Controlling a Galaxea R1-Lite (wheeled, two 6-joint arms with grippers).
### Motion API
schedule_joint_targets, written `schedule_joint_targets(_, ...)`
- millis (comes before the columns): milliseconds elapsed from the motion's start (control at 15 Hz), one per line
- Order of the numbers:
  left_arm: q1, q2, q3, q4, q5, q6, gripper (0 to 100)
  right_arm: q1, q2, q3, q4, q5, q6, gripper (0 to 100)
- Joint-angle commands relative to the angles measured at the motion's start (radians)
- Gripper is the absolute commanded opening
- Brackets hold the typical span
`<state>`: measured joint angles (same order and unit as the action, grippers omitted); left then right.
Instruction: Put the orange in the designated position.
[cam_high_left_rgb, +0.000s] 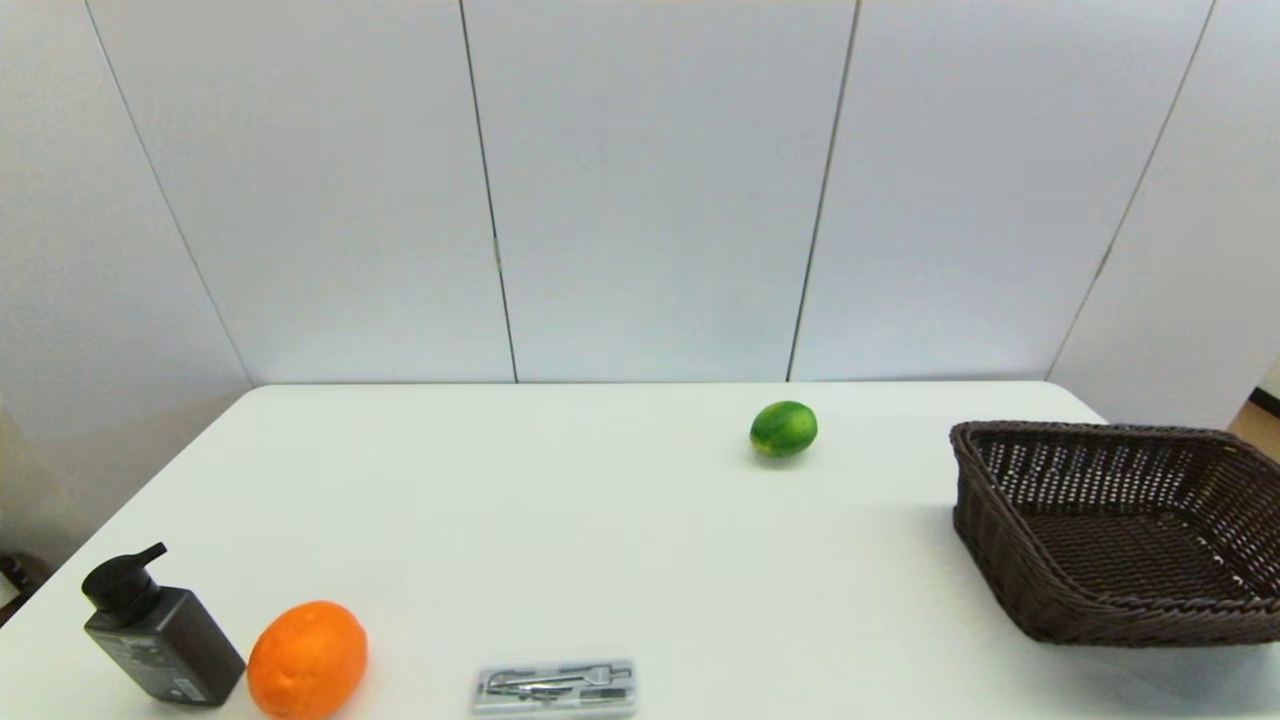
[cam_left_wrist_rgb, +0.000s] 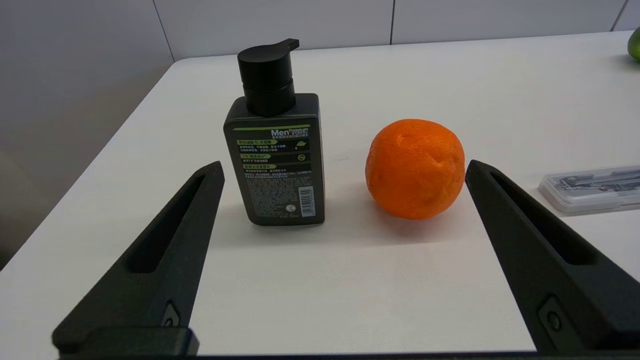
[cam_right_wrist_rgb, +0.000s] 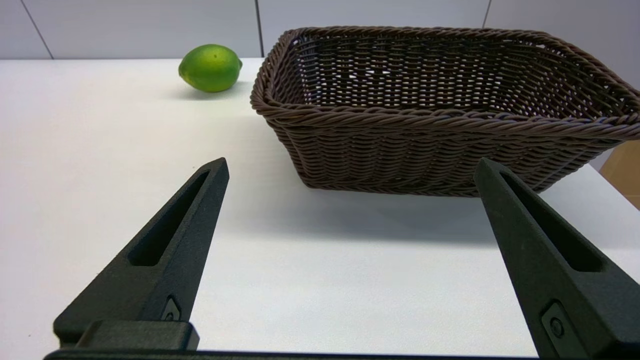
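Note:
The orange (cam_high_left_rgb: 307, 660) (cam_left_wrist_rgb: 414, 168) rests on the white table near its front left corner, just right of a dark pump bottle. My left gripper (cam_left_wrist_rgb: 344, 167) is open and empty, hovering short of the orange and the bottle, both of which lie ahead between its spread fingers. My right gripper (cam_right_wrist_rgb: 350, 165) is also open and empty, held above bare tabletop in front of the wicker basket. Neither arm shows in the head view. The designated position is plain white tabletop (cam_high_left_rgb: 600, 520) with no mark to tell it by.
A dark pump bottle (cam_high_left_rgb: 155, 630) (cam_left_wrist_rgb: 275, 145) stands left of the orange. A clear case of metal tools (cam_high_left_rgb: 556, 687) (cam_left_wrist_rgb: 592, 187) lies to its right. A green lime-like fruit (cam_high_left_rgb: 783, 429) (cam_right_wrist_rgb: 210, 67) sits far back. The brown wicker basket (cam_high_left_rgb: 1010, 560) (cam_right_wrist_rgb: 400, 155) fills the right side.

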<state>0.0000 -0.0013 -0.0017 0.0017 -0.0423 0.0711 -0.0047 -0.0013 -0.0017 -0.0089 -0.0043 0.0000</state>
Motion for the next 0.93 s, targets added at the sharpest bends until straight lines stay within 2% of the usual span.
schedule_joint_targets(67,0.000,0.000,0.000,0.000,-0.001,0.001,100,0.000,0.000,0.000,0.000,0.000,0.000,100)
schedule_joint_targets(733,0.000,0.000,0.000,0.000,-0.001,0.001,100,0.000,0.000,0.000,0.000,0.000,0.002,100)
schedule_joint_targets(933,0.000,0.000,0.000,0.000,-0.001,0.001,100,0.000,0.001,0.000,0.000,-0.014,0.017,100)
